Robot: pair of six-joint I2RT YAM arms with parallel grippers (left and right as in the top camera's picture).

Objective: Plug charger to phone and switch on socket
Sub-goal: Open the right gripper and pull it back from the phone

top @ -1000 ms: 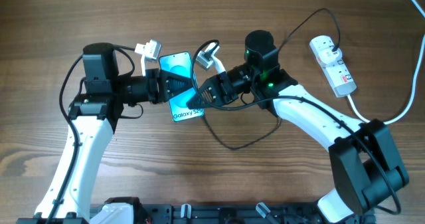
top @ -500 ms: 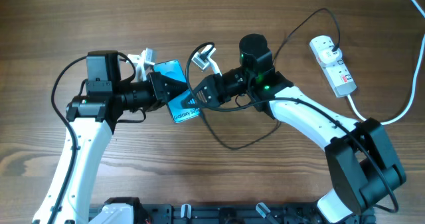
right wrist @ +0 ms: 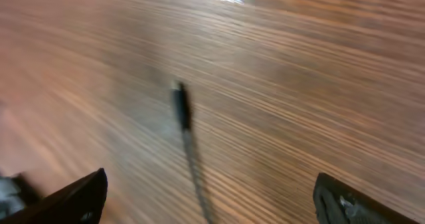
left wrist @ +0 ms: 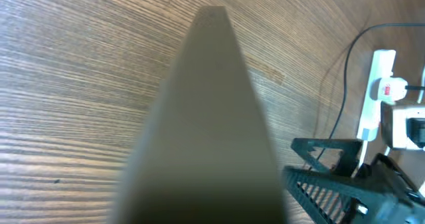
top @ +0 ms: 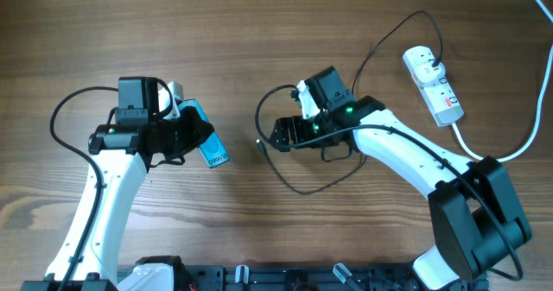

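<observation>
My left fingers (top: 186, 138) are clamped on the phone (top: 212, 149), gripping it by its front and back. The phone is a thin flat slab with a glossy turquoise screen and dark edges. It is tipped up on edge, so from overhead the screen shows only as a narrow strip. Its long axis runs from upper left to lower right, and the end with the dark lettering points down and right, toward the other arm. In the left wrist view a blurred, pale grey-tan wedge fills the middle of the picture, and I cannot tell what it is.

My right fingers (right wrist: 76, 199) stand wide apart and hold nothing. Between them the small dark tip of the charger (right wrist: 180, 108) lies on the wood-grain counter (top: 259, 32), free of both arms. From overhead the tip points left toward the phone but sits well apart from it. The thin black cable loops back under the right arm, then arcs up to the plug in the upper outlet of the socket (top: 434, 85).

The socket is a smooth white strip at the right of the counter, lying diagonally with its grey end lowest and small red switches along it. A thick white cord (top: 510, 155) leaves that lower end and curves off to the right.
</observation>
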